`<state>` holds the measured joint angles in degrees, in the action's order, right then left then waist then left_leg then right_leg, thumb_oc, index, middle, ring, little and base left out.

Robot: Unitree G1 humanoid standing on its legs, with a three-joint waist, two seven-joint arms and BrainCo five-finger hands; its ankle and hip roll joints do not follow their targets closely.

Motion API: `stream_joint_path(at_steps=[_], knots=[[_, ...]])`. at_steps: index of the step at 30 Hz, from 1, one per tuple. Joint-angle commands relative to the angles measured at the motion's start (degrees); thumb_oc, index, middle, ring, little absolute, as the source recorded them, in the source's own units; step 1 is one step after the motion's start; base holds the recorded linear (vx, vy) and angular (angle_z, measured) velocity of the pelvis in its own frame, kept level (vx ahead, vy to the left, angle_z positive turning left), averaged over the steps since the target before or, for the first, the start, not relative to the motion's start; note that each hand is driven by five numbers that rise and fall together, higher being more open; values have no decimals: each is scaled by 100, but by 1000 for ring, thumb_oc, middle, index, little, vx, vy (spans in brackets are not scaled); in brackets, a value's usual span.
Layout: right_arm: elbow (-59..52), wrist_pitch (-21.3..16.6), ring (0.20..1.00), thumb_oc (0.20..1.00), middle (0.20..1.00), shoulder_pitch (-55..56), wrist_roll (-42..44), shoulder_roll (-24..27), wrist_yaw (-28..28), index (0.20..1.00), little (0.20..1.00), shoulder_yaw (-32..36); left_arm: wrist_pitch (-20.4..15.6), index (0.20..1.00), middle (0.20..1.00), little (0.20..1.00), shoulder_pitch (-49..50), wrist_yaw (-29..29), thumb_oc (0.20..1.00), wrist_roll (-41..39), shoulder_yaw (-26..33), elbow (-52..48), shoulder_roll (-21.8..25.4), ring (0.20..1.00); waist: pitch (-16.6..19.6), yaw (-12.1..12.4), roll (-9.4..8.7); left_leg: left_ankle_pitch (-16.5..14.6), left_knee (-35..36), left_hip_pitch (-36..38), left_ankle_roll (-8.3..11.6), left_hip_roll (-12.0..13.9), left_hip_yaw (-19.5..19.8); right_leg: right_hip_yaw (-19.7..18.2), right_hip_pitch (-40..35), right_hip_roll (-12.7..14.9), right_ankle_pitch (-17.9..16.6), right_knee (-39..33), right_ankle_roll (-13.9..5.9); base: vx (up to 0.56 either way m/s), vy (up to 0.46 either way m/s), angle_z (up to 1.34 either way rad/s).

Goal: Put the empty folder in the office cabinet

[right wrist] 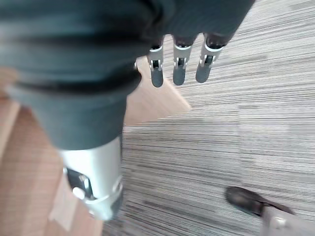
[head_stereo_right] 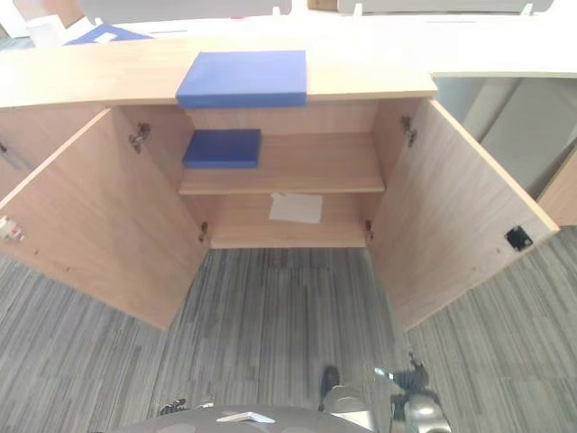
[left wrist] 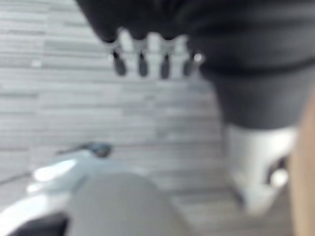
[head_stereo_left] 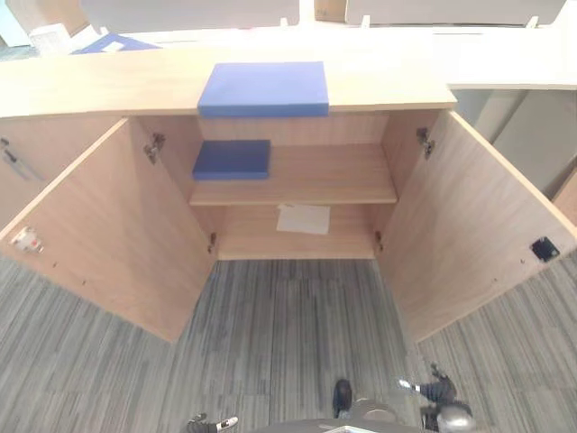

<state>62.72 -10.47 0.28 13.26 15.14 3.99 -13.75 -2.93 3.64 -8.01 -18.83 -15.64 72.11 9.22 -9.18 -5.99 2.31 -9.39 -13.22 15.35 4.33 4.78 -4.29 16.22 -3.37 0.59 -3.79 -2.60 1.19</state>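
A blue folder lies flat on top of the low wooden cabinet, near its front edge. A second blue folder lies at the left end of the upper shelf inside. Both cabinet doors stand wide open. My left hand hangs low over the carpet, fingers straight, holding nothing. My right hand also hangs by my side near the right door, fingers relaxed and empty. Both hands are well short of the cabinet.
A white sheet lies on the lower shelf. The open left door and right door flank a strip of grey striped carpet. Another blue item lies on the desk behind, far left.
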Motion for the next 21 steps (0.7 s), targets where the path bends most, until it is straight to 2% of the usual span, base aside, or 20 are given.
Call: stream_joint_path(at_steps=[1, 2, 3, 4, 6, 7, 8, 9, 10, 11, 12, 13, 17, 21], knots=[[-11, 2, 1000, 1000, 1000, 2, -38, 202, 29, 1000, 1000, -107, -25, 1000, 1000, 1000, -410, -26, 1000, -133, -271, -204, 207, 1000, -148, -82, -272, 693, -1459, -358, -16, -207, -697, -181, 765, 319, -56, 171, -255, 323, -227, -12], [-78, 48, 1000, 1000, 1000, -3, 25, 239, 58, 1000, 1000, -115, -4, 1000, 1000, 1000, -479, 29, 1000, -249, -262, -247, 197, 1000, -211, -52, -247, 584, -1996, -718, 34, -6, -716, -235, 578, 209, 141, 184, -188, 277, -248, 11], [-113, 58, 1000, 1000, 1000, -28, 91, 258, 84, 1000, 1000, -112, 30, 1000, 1000, 1000, -551, 69, 1000, -312, -243, -287, 202, 1000, -279, -9, -389, 562, -2274, -1190, -115, -92, -750, -261, 502, 325, 159, 188, -131, 129, -110, 14], [-113, 58, 1000, 1000, 1000, -28, 91, 258, 84, 1000, 1000, -112, 30, 1000, 1000, 1000, -551, 69, 1000, -312, -243, -287, 202, 1000, -279, -9, -389, 562, -2274, -1190, -115, -92, -750, -261, 502, 325, 159, 188, -131, 47, -62, 41], [-179, 52, 1000, 1000, 1000, -69, 186, 281, 104, 1000, 1000, -116, 49, 1000, 1000, 1000, -621, 124, 1000, -371, -191, -362, 214, 1000, -426, 110, -466, 331, -2207, -1740, -295, -156, -776, -386, 258, 352, 231, 139, -147, 131, -17, 7], [-192, 48, 1000, 1000, 1000, -99, 179, 270, 106, 1000, 1000, -117, 45, 1000, 1000, 1000, -630, 126, 1000, -338, -162, -390, 222, 1000, -461, 152, -490, 249, -1883, -1807, -367, -170, -851, -437, 166, 364, 251, 109, -178, 208, 98, -43], [-199, 38, 1000, 1000, 1000, -157, 198, 254, 115, 1000, 1000, -138, 13, 1000, 1000, 1000, -613, 178, 1000, -215, -181, -449, 225, 1000, -485, 211, -507, 112, -1171, -1756, -491, -313, -848, -568, 80, 371, 266, 82, -269, 215, 145, -52], [-196, 16, 1000, 1000, 1000, -174, 203, 250, 111, 1000, 1000, -156, -10, 1000, 1000, 1000, -599, 198, 1000, -165, -197, -460, 226, 1000, -489, 235, -500, 100, -798, -1705, -512, -370, -802, -619, 61, 361, 270, 77, -306, 158, 128, -37], [-196, 16, 1000, 1000, 1000, -174, 203, 250, 111, 1000, 1000, -156, -10, 1000, 1000, 1000, -599, 198, 1000, -165, -197, -460, 226, 1000, -489, 235, -500, 100, -798, -1705, -512, -370, -802, -619, 61, 361, 270, 77, -306, 139, 126, -37], [-185, -30, 1000, 1000, 1000, -197, 211, 239, 106, 1000, 1000, -197, -55, 1000, 1000, 1000, -568, 227, 1000, -123, -235, -463, 224, 1000, -482, 269, -458, 198, 35, -1619, -477, -410, -693, -709, 17, 305, 296, 59, -370, 242, 187, -38], [-212, -108, 1000, 1000, 1000, -169, 271, 229, 141, 1000, 1000, -253, -45, 1000, 1000, 1000, -552, 276, 1000, -53, -297, -488, 236, 1000, -482, 286, -396, 616, 808, -1574, -314, -284, -595, -801, -105, 210, 376, 23, -391, 363, 317, -51], [-223, -165, 1000, 1000, 1000, -164, 281, 223, 147, 1000, 1000, -304, -25, 1000, 1000, 1000, -549, 322, 1000, -22, -315, -493, 212, 1000, -468, 325, -371, 837, 1122, -1585, -264, -250, -391, -940, -187, 180, 428, -14, -404, 284, 257, -31], [-235, -160, 1000, 1000, 1000, -164, 255, 188, 203, 1000, 1000, -343, 108, 1000, 1000, 1000, -582, 324, 1000, -16, -305, -514, 242, 1000, -382, 327, -280, 910, 1546, -1376, -332, -313, -320, -933, -142, 239, 453, 16, -471, 147, 215, -31], [-272, -195, 1000, 1000, 1000, -127, 220, 141, 198, 1000, 1000, -309, 153, 1000, 1000, 1000, -568, 342, 1000, -16, -319, -477, 329, 1000, -308, 275, -215, 833, 1782, -1137, -460, -405, -365, -932, -106, 322, 449, 75, -558, 94, 165, 4]])
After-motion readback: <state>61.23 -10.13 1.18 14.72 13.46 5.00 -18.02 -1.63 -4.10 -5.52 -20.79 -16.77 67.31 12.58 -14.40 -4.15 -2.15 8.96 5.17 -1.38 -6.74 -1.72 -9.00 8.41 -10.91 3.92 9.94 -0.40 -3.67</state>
